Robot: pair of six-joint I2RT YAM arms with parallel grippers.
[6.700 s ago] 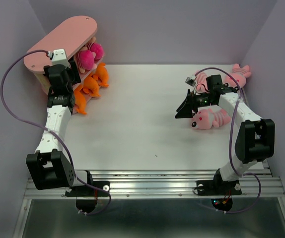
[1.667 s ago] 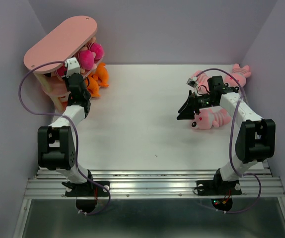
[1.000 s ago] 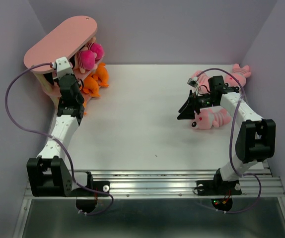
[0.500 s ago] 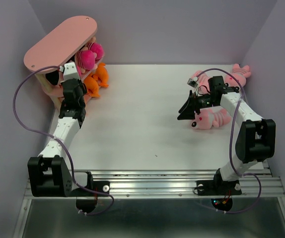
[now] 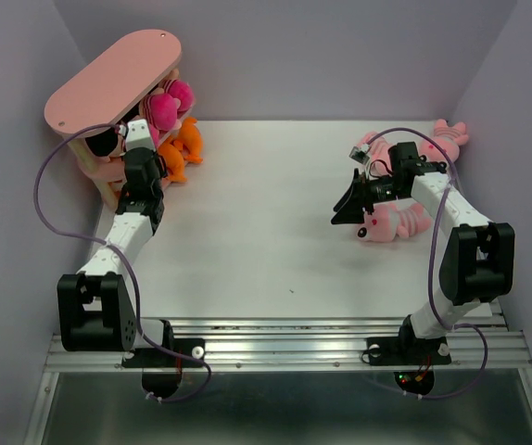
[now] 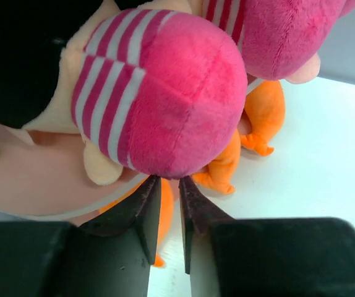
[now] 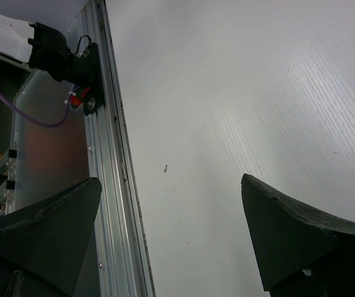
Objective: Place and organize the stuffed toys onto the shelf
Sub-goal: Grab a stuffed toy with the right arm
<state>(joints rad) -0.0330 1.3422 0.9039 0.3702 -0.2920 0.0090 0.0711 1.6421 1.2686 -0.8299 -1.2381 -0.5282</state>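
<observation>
The shelf (image 5: 108, 82) stands in the far left corner of the tabletop (image 5: 266, 232), and the left claw (image 6: 165, 182) reaches in under its top board. Its fingers (image 6: 141, 213) are pressed almost together, with only a thin slit between them. The tips sit against the underside of a doll (image 6: 165, 105) with a round magenta body and magenta-and-white stripes, but whether they nip any fabric cannot be told. That doll rests on a pink shelf board (image 6: 29, 179) directly above the claw tips. A second magenta doll (image 6: 282, 31) sits on the same tier, up and to the right of the claw. Below and beyond the tips, orange toys (image 6: 261, 111) fill the lowest level, their tails spilling onto the tabletop. The overhead view shows the same stacking: magenta above, orange beneath. Across the tabletop the right claw (image 7: 171, 182) hangs spread wide with nothing between its fingers, and its camera shows bare white surface and the metal rail (image 7: 112, 185). Three toys are not shelved — a light pink striped animal (image 5: 391, 222) lies just behind this claw under the arm, and two more pink animals lie farther back, one near the right wall.
</observation>
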